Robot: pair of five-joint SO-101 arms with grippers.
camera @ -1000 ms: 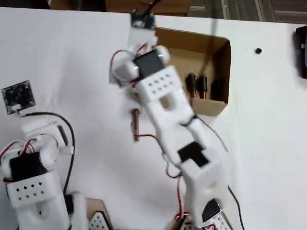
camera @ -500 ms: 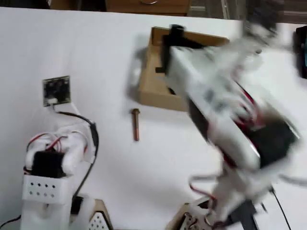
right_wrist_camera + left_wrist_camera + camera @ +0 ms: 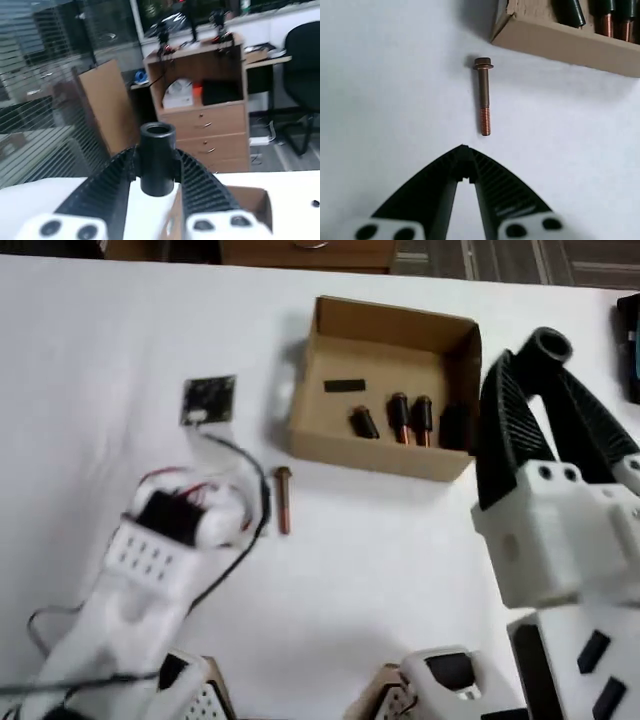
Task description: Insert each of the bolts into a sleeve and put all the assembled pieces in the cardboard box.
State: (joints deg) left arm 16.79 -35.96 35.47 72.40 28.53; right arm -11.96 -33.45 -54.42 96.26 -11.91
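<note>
High view, L to R: white L arm (image 3: 150,560) sits low over the white table (image 3: 90,330), w/ a small dark square circuit board (image 3: 208,400) and black cable at its front end. L gripper (image 3: 465,150), per left wrist view, has its black ribbed fingers (image 3: 427,187) pressed together at the tips w/ nothing btwn them. Just beyond the tips, not touching, lies the copper-coloured metal bolt (image 3: 283,500) (image 3: 483,95), flat on the table. Its long axis runs near-to-far, roughly in line w/ the L gripper: bright threaded end toward the tips, flanged head toward the box. The head stops near the front wall, apart from it, by the box's L front corner. Next comes the open brown cardboard box (image 3: 380,453) (image 3: 560,42). Inside are assembled pieces (image 3: 400,417) (image 3: 606,20), black sleeves w/ copper ends showing, lying on the floor toward the R side. Two are parallel, long axes near-to-far; one left of them is tilted; a dark shape by the R wall can't be made out. Far R, R gripper (image 3: 545,360) (image 3: 157,172) is raised beside the box's R side, clamped on a black cylindrical sleeve (image 3: 548,342) (image 3: 157,150). The sleeve's long axis lies across the fingers, open bore facing up.
</note>
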